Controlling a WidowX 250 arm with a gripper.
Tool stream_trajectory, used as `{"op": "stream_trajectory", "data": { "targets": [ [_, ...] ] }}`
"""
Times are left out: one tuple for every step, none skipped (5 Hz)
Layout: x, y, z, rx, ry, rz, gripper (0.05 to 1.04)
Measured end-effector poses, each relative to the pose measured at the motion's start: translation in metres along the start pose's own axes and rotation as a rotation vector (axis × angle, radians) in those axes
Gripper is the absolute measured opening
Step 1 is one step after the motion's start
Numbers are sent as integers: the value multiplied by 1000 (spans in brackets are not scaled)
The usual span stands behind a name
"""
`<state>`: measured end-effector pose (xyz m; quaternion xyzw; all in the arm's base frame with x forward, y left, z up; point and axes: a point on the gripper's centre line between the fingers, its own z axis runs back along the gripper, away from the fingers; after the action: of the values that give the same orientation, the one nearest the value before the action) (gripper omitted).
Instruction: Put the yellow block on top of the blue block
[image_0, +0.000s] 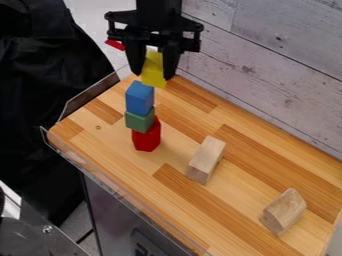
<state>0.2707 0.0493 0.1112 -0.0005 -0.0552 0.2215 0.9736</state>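
The yellow block (153, 71), blue block (139, 98), green block (139, 121) and red block (147, 138) are 1 plain colour each; 2 wood blocks (206, 158) are pale tan. The desk (107, 150) has honey and brown strips, the wall (250, 92) grey-white planks with dark knots. The fingers (170, 61) are black.

The surface (107, 142) is a wooden top of long strips laid side by side, pale honey-coloured pieces mixed with darker brown ones, and a small dark knot (98, 127) marks its left part. Clear edging (89, 95) runs along its left end and its near long side. A red block (147, 138) with flat facets stands upright on the left half. To the right of it and nearer the camera, a long block of plain pale wood (206, 160) lies slantwise, apart from the red one. Well apart from both, towards the right end, lies a chunkier plain wooden block (284, 211) with an angled top, also slantwise.
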Motion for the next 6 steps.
{"op": "stream_trajectory", "data": {
  "targets": [
    [3,10,0,4,1,18,527],
    [3,14,-2,8,15,30,527],
    [3,21,-9,8,45,50,527],
    [2,24,-10,8,58,52,527],
    [-1,27,-17,10,98,51,527],
    [-1,28,-17,4,103,53,527]
  ]
}}
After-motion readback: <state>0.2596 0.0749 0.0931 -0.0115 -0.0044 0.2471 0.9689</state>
